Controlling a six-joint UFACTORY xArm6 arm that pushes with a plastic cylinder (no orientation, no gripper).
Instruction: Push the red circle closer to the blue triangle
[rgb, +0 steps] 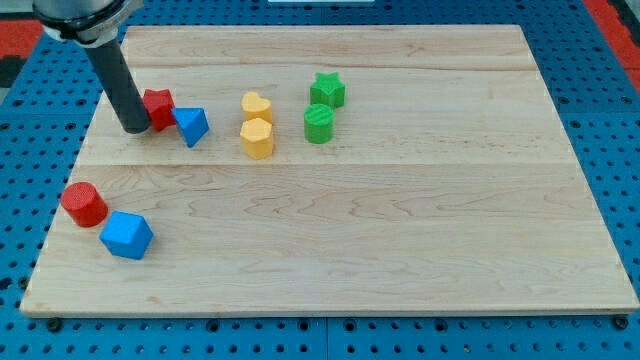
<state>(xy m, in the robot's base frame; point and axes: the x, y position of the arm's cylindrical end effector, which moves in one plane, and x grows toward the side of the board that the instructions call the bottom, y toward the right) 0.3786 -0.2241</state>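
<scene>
Resting on the board, my tip (135, 129) sits at the view's upper left, touching the left side of a red block; as a bare rod it has no jaws and holds nothing.

Farthest toward the view's left, low on the wooden board (420, 230), stands the red circle (83, 203), well below my tip and apart from it; just beside it, lower and to the right, lies a blue block (127, 235) with many flat faces; up by my tip is the red block (158, 108), its shape unclear, with the blue triangle (191, 125) touching its right; further right, one yellow heart (257, 106) above another yellow block (257, 138); then a green star (327, 90) above a green block (319, 124).
</scene>
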